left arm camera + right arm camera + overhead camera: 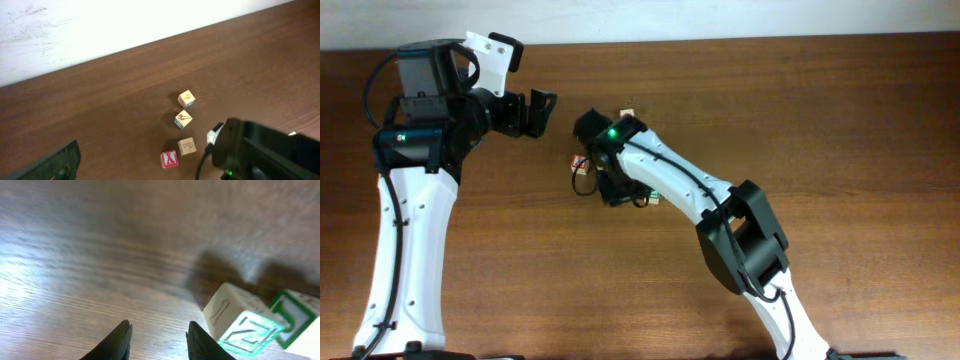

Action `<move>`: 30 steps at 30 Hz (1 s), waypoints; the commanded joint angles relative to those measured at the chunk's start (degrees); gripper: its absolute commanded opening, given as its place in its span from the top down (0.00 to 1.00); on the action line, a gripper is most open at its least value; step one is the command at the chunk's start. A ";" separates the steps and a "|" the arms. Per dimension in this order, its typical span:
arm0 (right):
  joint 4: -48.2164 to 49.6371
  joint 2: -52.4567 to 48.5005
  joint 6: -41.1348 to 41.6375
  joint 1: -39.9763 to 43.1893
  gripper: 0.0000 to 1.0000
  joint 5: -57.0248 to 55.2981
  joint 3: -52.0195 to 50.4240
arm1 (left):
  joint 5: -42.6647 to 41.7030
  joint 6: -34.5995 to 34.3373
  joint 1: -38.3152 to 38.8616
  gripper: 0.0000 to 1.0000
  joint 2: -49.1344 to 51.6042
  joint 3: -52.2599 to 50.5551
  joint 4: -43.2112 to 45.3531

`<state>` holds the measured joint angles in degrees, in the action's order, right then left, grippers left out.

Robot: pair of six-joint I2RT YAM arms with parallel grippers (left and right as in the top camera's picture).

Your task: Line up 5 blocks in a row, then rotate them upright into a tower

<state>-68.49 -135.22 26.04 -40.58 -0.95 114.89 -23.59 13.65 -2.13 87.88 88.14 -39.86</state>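
Observation:
A light-wood block with a green "Z" (246, 331) lies on the table just right of my right gripper (160, 325). A second green-marked block (295, 317) touches it on the far side. The right gripper is open and low over the bare wood, with nothing between its fingers. In the overhead view it (617, 190) hangs among the blocks, with the green-marked block (651, 197) at its right. In the left wrist view, three pale blocks stand in a loose column (186, 98) (183, 119) (187, 146). My left gripper (535, 112) is open and raised, up-left of the group.
A cube with a red face and a pale "Y" (169, 159) sits beside the lowest pale block, and shows by the right wrist from overhead (580, 162). The right arm (260, 155) fills the lower right of the left wrist view. A white wall borders the table's far edge.

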 commanded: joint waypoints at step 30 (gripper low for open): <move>-7.85 21.49 1.46 9.20 0.69 -6.69 -0.68 | -0.63 -0.31 -0.28 0.01 0.50 1.16 0.07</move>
<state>-72.51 -123.55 27.77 -33.58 -3.75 113.23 -23.62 13.67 -2.13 87.88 88.14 -39.83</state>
